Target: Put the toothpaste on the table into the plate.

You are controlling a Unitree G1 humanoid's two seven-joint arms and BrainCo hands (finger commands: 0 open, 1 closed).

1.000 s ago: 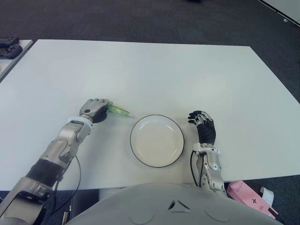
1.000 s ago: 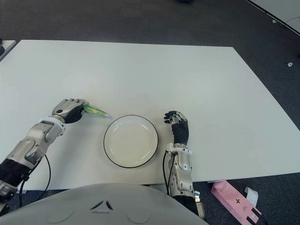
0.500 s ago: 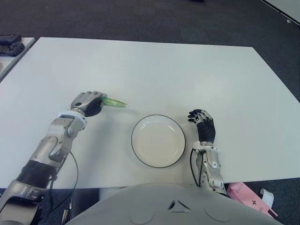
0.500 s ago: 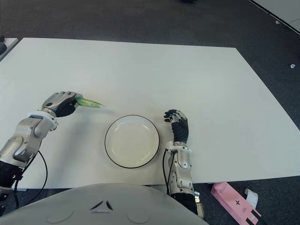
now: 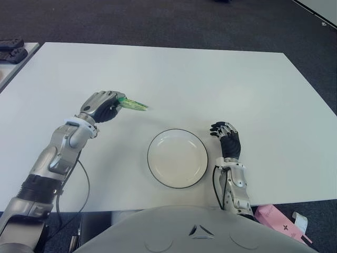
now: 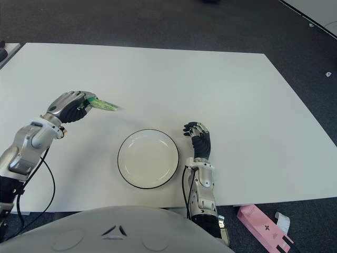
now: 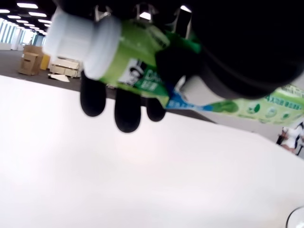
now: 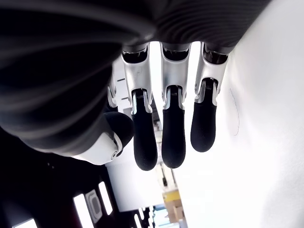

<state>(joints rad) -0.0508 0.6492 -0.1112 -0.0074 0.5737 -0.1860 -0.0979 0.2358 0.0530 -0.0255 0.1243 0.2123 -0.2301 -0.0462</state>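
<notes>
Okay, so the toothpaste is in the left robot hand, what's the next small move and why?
Probably carry it right and nearer, over the plate. The left robot hand grips the toothpaste tube clear of the white table, but the empty plate lies off to its right. The right robot hand shows right of the plate.

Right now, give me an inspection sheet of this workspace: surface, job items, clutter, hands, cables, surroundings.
Surface: white table, bare across its far half.
Job items: green toothpaste tube gripped in the left hand, off the table; white plate with a dark rim, holding nothing, at the near edge.
Clutter: nothing seen on the table.
Hands: left hand closed round the tube, to the left of the plate and farther back; right hand holds nothing, fingers loosely extended, just right of the plate.
Cables: black cable hanging under the left forearm; another at the right wrist.
Surroundings: dark carpet; pink box on the floor at near right.
</notes>
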